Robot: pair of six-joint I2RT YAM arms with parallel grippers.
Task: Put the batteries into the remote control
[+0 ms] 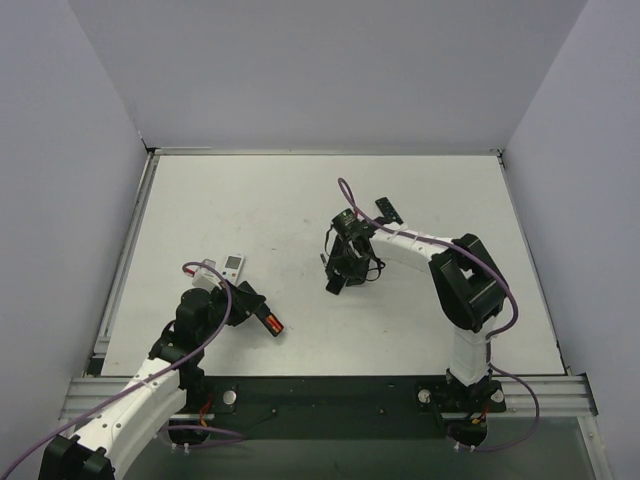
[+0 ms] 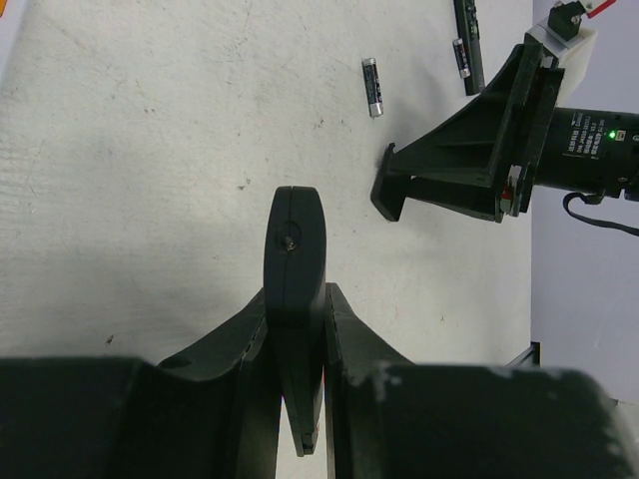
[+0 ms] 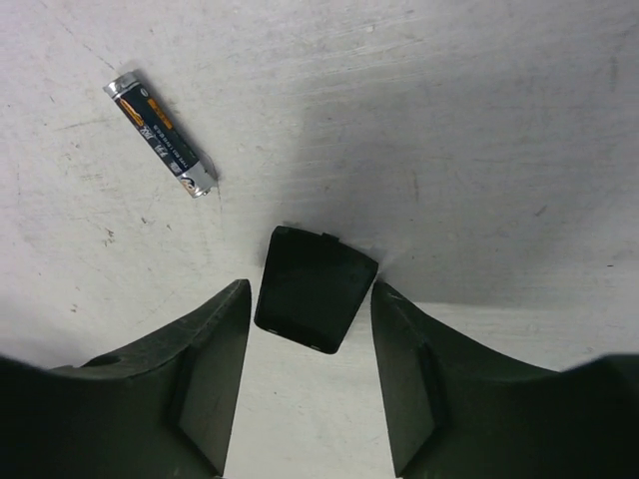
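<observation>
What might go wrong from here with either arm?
The right fingers straddle a flat black cover lying on the table; closing may skid it away. The loose battery nearby might roll if nudged. The left fingers pinch a slim black piece edge-on; it may twist.

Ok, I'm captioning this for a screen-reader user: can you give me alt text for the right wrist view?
The right gripper, its dark fingers open, straddles a small flat black piece lying on the white table. A dark battery with an orange label lies apart from it, toward the upper left.
</observation>
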